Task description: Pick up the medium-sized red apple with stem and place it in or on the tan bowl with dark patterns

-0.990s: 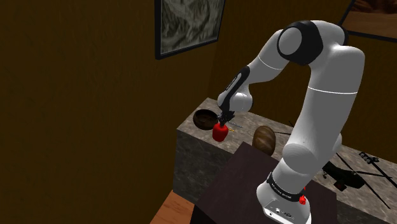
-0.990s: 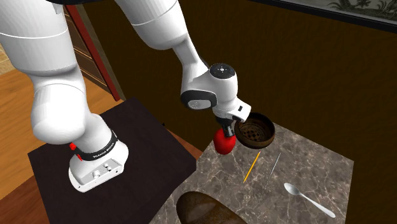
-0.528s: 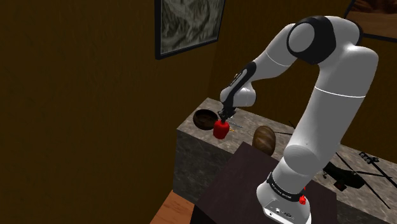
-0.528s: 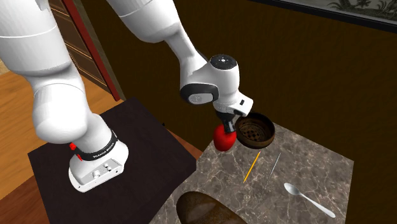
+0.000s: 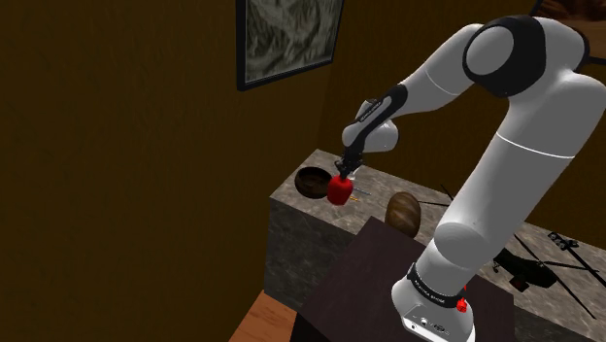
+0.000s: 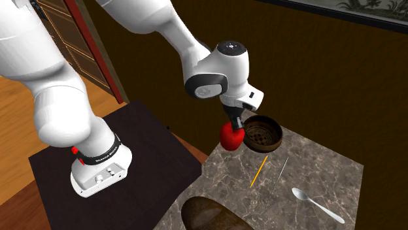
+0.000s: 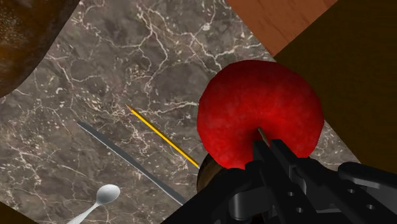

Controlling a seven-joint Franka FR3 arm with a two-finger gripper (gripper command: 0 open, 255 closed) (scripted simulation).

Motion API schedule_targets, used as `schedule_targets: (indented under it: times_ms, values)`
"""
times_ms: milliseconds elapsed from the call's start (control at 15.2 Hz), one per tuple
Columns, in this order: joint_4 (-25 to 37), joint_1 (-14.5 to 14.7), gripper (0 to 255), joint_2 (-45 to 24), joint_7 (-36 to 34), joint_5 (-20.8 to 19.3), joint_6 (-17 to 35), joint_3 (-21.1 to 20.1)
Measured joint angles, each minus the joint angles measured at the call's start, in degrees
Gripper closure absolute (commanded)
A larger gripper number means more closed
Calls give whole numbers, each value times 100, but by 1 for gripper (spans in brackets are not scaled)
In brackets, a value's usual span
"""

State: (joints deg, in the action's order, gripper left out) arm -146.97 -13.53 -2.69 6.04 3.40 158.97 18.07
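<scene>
A red apple with a short stem hangs in the air above the marble counter, just beside the near rim of the brown patterned bowl. My gripper is shut on the apple from above, at its stem. In the shoulder view the apple hangs beside the bowl, below the gripper. The wrist view has the apple clasped at the fingertips of the gripper, with a sliver of the bowl under it.
On the counter lie a thin yellow stick, a thin grey rod, a spoon and a brown loaf. The counter's edge drops to a wooden floor. A dark wall stands behind the bowl.
The gripper has risen with the apple nearly straight up. The arm's upper joints have swung to the shoulder view's right.
</scene>
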Motion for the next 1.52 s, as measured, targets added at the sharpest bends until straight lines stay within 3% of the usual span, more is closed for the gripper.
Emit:
schedule_targets:
  times_ms: [726, 1188, 1518]
  values:
    - [142, -34, 255, 850, -463, -604, -950, 10]
    - [337, -79, 255, 1255, -567, -767, -1536, -25]
    - [1360, 29, 255, 751, -499, -523, -2074, -49]
